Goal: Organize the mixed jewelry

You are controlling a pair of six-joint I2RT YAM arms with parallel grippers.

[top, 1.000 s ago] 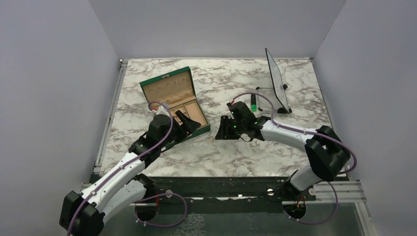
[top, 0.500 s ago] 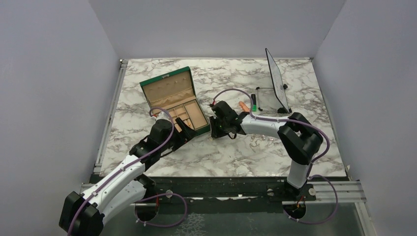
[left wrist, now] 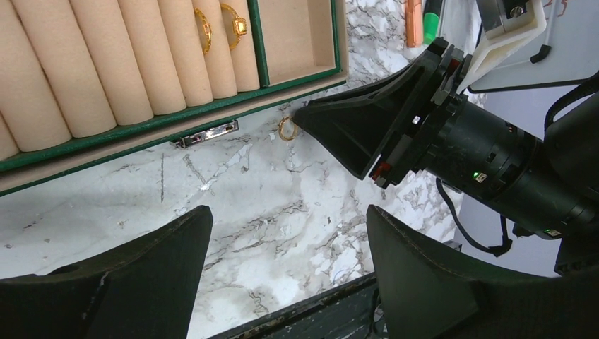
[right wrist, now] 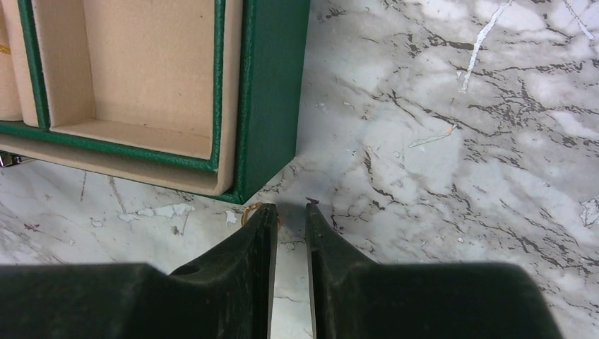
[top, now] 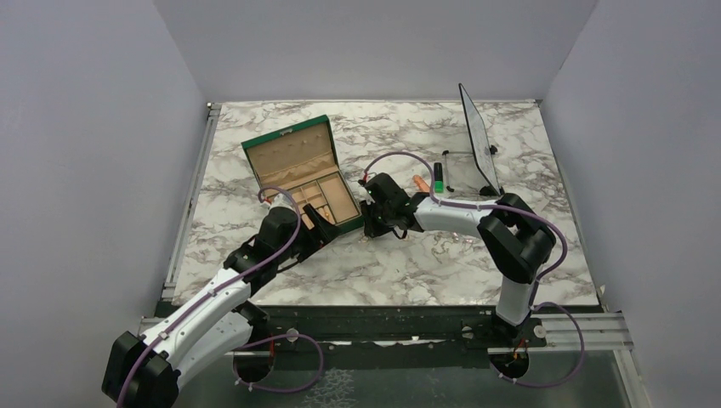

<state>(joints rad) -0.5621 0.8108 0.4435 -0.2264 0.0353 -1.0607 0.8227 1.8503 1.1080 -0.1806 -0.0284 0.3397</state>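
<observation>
An open green box (top: 302, 174) lies left of centre. Two gold rings (left wrist: 205, 30) sit between its beige rolls. One gold ring (left wrist: 286, 129) lies on the marble just outside the box's near right corner. My right gripper (top: 371, 223) is low over the table there. Its jaws (right wrist: 291, 210) stand a narrow gap apart with nothing between them. That ring (right wrist: 251, 210) peeks out at the outer side of the left fingertip. My left gripper (left wrist: 286, 215) is wide open and empty over bare marble in front of the box (left wrist: 212, 120). A thin chain shows on the marble in front of my right arm.
An orange cylinder (top: 420, 183) and a green-and-black marker (top: 439, 177) lie behind the right arm. A dark upright panel on a stand (top: 478, 136) is at the back right. The table's front edge runs just below the left fingers.
My right gripper has moved left to the box's near right corner, then held still. My left gripper has drawn back a little from the box.
</observation>
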